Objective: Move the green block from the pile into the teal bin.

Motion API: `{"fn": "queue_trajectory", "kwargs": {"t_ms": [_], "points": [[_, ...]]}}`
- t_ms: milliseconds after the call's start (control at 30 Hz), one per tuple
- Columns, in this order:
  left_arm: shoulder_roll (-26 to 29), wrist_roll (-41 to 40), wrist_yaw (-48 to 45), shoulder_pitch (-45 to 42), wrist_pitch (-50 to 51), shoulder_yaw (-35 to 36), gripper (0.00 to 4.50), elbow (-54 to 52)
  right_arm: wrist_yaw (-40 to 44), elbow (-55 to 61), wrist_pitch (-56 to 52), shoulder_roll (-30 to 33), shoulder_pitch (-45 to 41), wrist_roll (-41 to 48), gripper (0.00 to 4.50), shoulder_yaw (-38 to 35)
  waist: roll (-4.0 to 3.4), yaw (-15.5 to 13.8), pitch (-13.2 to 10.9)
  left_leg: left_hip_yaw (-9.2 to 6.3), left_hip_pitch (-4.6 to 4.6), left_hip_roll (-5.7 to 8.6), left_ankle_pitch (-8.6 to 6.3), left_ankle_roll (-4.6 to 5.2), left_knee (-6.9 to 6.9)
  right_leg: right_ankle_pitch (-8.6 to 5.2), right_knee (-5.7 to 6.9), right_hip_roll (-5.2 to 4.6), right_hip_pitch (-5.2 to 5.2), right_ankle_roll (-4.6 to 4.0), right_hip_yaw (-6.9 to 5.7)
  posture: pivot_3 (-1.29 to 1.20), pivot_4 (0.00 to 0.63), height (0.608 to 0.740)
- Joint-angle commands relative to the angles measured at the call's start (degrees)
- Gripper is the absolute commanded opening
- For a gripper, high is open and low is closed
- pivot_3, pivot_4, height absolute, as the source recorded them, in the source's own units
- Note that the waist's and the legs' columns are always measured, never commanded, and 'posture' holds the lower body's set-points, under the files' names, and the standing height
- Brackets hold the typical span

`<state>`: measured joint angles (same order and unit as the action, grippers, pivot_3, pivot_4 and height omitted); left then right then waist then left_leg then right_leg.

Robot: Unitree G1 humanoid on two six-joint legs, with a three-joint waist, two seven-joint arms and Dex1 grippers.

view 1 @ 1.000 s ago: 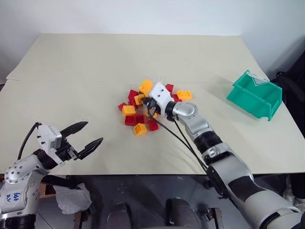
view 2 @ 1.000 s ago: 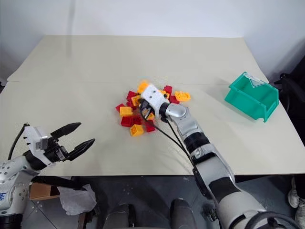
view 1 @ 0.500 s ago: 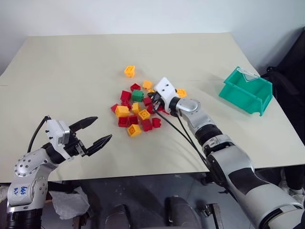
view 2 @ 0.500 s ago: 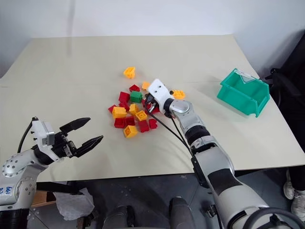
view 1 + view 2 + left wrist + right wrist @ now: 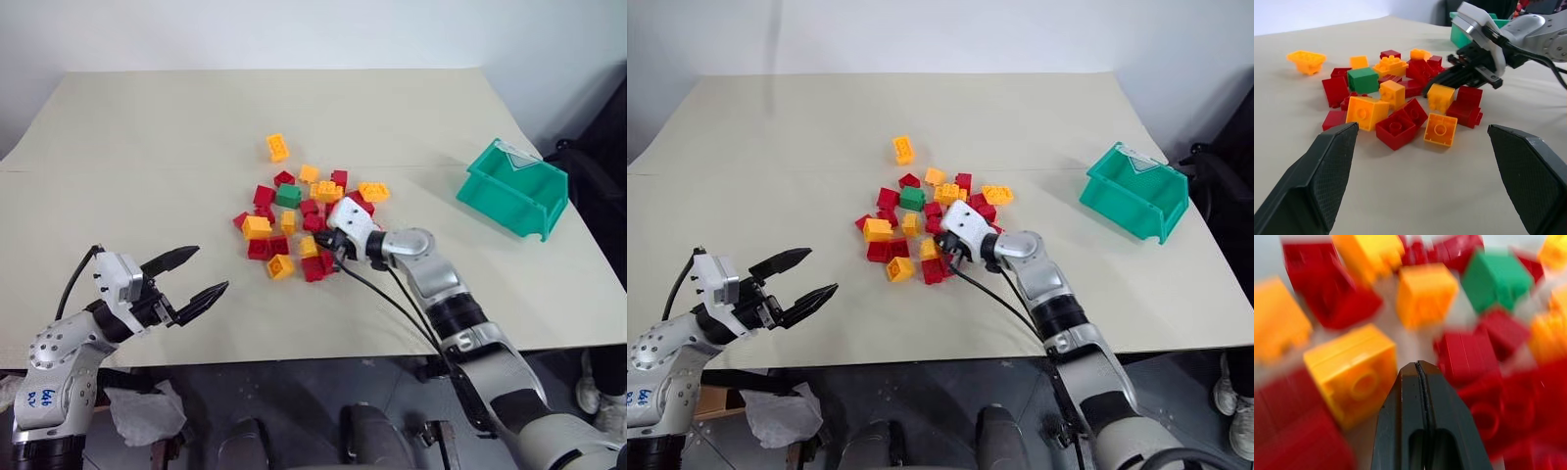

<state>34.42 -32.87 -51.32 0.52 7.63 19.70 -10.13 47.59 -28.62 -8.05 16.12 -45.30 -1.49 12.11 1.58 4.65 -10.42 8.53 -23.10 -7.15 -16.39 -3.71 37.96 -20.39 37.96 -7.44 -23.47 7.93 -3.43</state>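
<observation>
Right fingers (image 5: 324, 238) drawn back through the pile (image 5: 299, 223), closed, empty, green block (image 5: 288, 196) beyond them, left fingers (image 5: 192, 274) spread.

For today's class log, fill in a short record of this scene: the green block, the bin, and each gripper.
green block: on the table among the red and orange bricks of the pile, not held
bin: apart from the pile, on the right arm's side
left gripper: open, away from the pile
right gripper: shut, holding nothing, tips at the pile's edge
</observation>
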Motion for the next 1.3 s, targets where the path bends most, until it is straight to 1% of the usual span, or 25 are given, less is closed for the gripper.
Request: {"fn": "queue_trajectory", "kwargs": {"t_ms": [33, 133, 333, 367, 433, 467, 567, 667, 733, 767, 833, 967, 1100, 1200, 1300], "points": [[-0.05, -0.35, 0.23, 0.24, -0.57, 0.95, 4.5, -0.59, 0.07, 5.21, -0.91, 3.98, 1.78, 2.22, 0.02, -4.1, 0.0, -0.15, 0.0, 0.0, 0.0, 0.0, 0.0, 0.0, 0.0, 0.0, -0.01, 0.0, 0.0, 0.0, 0.0, 0.0, 0.15, 0.74], [0.26, -0.48, 0.16, 0.26, -0.61, 1.55, 4.5, 0.04, 0.98, 7.47, -0.32, 7.11, 4.35, 4.46, 0.02, -6.88, 0.0, -0.31, 0.0, 0.0, 0.0, 0.01, -0.01, 0.01, -0.01, 0.0, -0.07, 0.0, 0.0, 0.0, 0.0, 0.0, 0.15, 0.74], [0.41, -0.83, 0.73, -0.28, -0.79, 3.19, 4.5, 1.99, 3.4, 13.36, -3.34, 7.95, 6.49, 11.2, 0.02, -10.82, -0.05, 0.26, -0.03, 0.04, 0.03, -0.01, 0.0, 0.0, -0.02, 0.0, -0.13, 0.02, -0.04, 0.0, 0.01, 0.0, 0.15, 0.74], [0.45, -0.81, 0.8, -0.36, -0.89, 3.37, 4.5, 2.17, 3.38, 14.38, -4.81, 7.87, 6.62, 12.28, 0.18, -11.25, -0.05, 0.16, -0.03, 0.03, 0.03, -0.02, 0.0, 0.0, -0.01, 0.0, -0.13, 0.02, -0.04, 0.0, 0.0, 0.0, 0.15, 0.74], [0.55, -0.52, 0.91, -0.44, -1.04, 3.68, 4.5, 2.28, 4.68, 17.12, -8.42, 8.56, 7.42, 14.16, 0.57, -11.07, -0.05, -0.13, -0.03, 0.03, 0.03, 0.0, 0.0, 0.0, 0.0, 0.0, -0.12, 0.0, -0.04, 0.0, 0.0, 0.0, 0.15, 0.74], [0.6, -0.46, 1.02, -0.46, -1.06, 3.96, 4.5, 2.29, 5.44, 18.51, -9.47, 9.04, 8.08, 14.84, 0.86, -10.95, -0.05, -0.28, -0.03, 0.03, 0.03, 0.0, 0.0, 0.0, 0.0, 0.0, -0.11, 0.0, -0.02, 0.0, 0.01, 0.0, 0.15, 0.74], [0.7, -0.25, 1.48, -0.57, -1.31, 4.78, 4.5, 2.59, 5.37, 20.99, -10.66, 9.6, 9.51, 15.69, 1.85, -11.3, -0.05, -0.96, -0.03, 0.03, 0.01, 0.0, -0.01, 0.02, -0.02, 0.0, -0.12, 0.0, -0.02, 0.0, 0.0, 0.0, 0.15, 0.74], [0.37, -0.49, 2.53, -0.68, -1.27, 5.68, 4.5, 2.87, 4.35, 21.0, -10.68, 9.37, 9.57, 15.7, 2.87, -11.52, -0.06, -1.27, -0.03, 0.06, 0.01, 0.0, -0.02, 0.02, -0.01, 0.0, -0.19, 0.0, -0.03, 0.0, 0.0, 0.0, 0.15, 0.74], [0.22, -0.52, 2.93, -0.71, -1.23, 5.83, 4.5, 2.85, 4.04, 20.52, -11.24, 8.56, 8.38, 15.96, 3.6, -11.14, -0.05, -1.42, -0.03, 0.06, 0.02, 0.0, -0.02, 0.02, 0.0, 0.0, -0.21, 0.0, -0.04, 0.0, 0.0, 0.0, 0.15, 0.74], [0.19, -0.49, 3.04, -0.76, -1.24, 5.78, 4.5, 2.86, 3.9, 20.17, -11.35, 8.19, 7.82, 16.09, 3.86, -11.01, -0.06, -1.44, -0.03, 0.06, 0.02, 0.0, -0.02, 0.02, 0.0, 0.0, -0.21, 0.0, -0.04, 0.0, -0.01, 0.0, 0.15, 0.74], [0.15, -0.63, 3.38, -0.84, -1.13, 5.87, 4.5, 2.82, 1.07, 15.69, -10.45, 5.48, 3.45, 14.17, 4.46, -9.76, -0.06, -1.23, -0.03, 0.07, 0.02, 0.0, -0.02, 0.02, 0.0, 0.0, -0.2, 0.0, -0.04, 0.0, 0.0, 0.0, 0.15, 0.74], [0.09, -0.65, 3.92, -1.43, -0.96, 5.78, 4.5, 2.98, -1.19, 4.62, -8.48, 0.77, -4.95, 11.32, 4.46, -7.58, -0.07, -0.74, -0.04, 0.12, 0.04, -0.04, 0.0, -0.01, 0.02, 0.0, -0.08, 0.01, -0.13, -0.01, -0.01, 0.0, 0.15, 0.74], [-0.09, -0.61, 4.17, -2.0, -0.68, 5.23, 4.5, 2.79, -3.95, -12.0, -3.05, -3.93, -15.28, 6.7, 4.46, -5.03, -0.07, -0.11, -0.04, 0.13, 0.02, -0.03, 0.0, 0.0, 0.0, 0.0, 0.02, 0.0, -0.1, -0.01, -0.02, 0.0, 0.15, 0.74], [-0.08, -0.55, 4.3, -2.53, -0.71, 5.01, 4.5, 2.94, -7.26, -24.47, -0.79, -7.69, -22.59, 4.76, 4.46, -5.23, -0.08, 0.31, -0.05, 0.11, -0.01, -0.03, 0.0, 0.0, -0.02, 0.0, 0.03, -0.01, -0.11, -0.01, -0.05, 0.0, 0.15, 0.74], [-0.04, -0.6, 4.38, -2.99, -0.85, 5.12, 4.5, 3.2, -10.92, -33.64, 1.89, -10.39, -27.42, 2.82, 4.46, -5.46, -0.08, 0.52, -0.05, 0.12, -0.03, -0.04, 0.0, -0.01, -0.06, 0.0, 0.01, 0.0, -0.12, -0.01, -0.06, 0.0, 0.15, 0.74]]}}
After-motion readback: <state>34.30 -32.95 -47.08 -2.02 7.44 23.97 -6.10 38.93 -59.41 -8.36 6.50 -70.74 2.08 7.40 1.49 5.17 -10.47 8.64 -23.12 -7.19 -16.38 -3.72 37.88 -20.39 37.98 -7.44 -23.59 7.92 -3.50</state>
